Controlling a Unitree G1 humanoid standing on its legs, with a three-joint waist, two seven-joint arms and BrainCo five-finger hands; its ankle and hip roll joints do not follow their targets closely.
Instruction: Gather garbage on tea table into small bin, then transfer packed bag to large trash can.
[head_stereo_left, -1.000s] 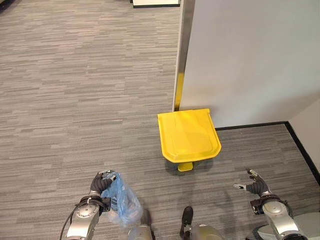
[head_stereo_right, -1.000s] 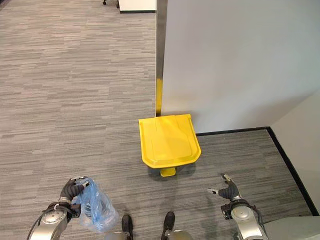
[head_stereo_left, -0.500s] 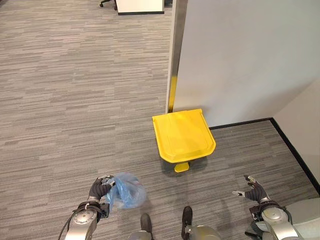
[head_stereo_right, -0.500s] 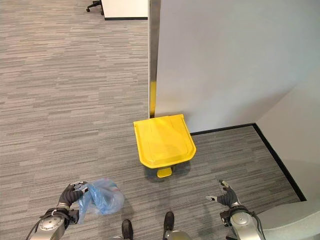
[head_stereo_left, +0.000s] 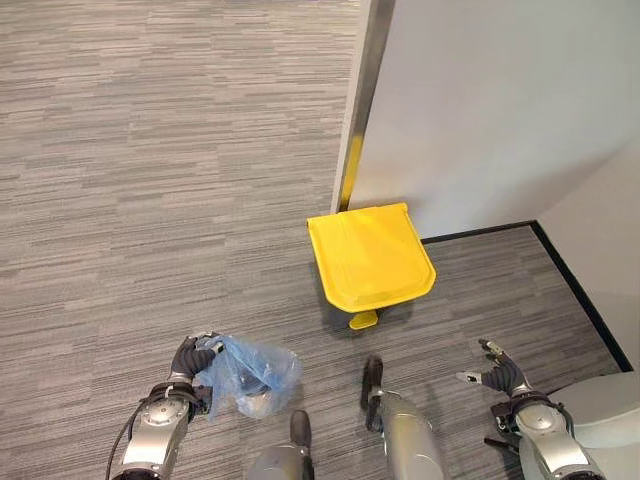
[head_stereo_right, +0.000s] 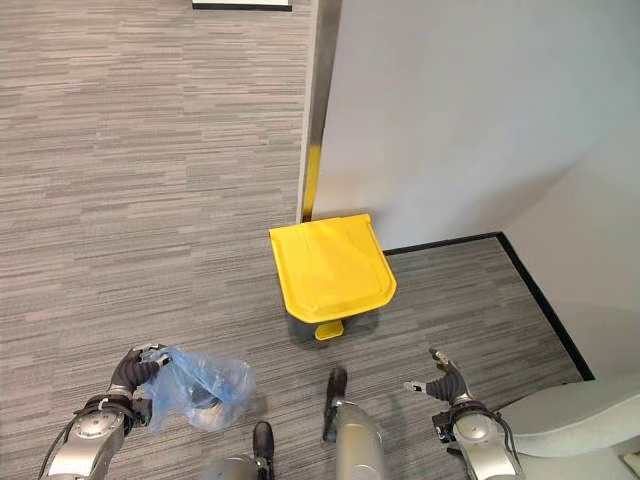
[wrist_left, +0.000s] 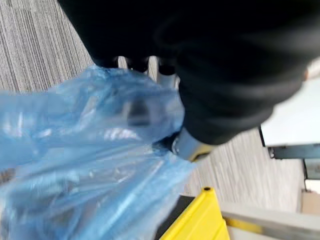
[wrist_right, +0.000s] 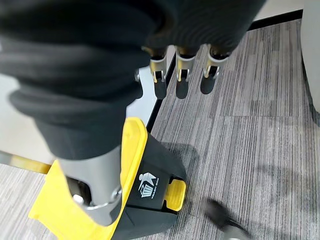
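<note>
Clutching a blue bag (head_stereo_left: 245, 373), left hand (head_stereo_left: 188, 358) nears yellow-lidded bin (head_stereo_left: 370, 255); right hand (head_stereo_left: 499, 374) spread empty.

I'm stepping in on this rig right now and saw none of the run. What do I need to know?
Left hand: shut on the blue trash bag, which hangs low at the robot's left.
Right hand: open, holding nothing.
Yellow trash can: ahead on the carpet by the wall, lid closed, foot pedal facing the robot.
Done: bag packed and carried close to the can.
Left: open the lid, probably by the pedal, and drop the bag in.
</note>
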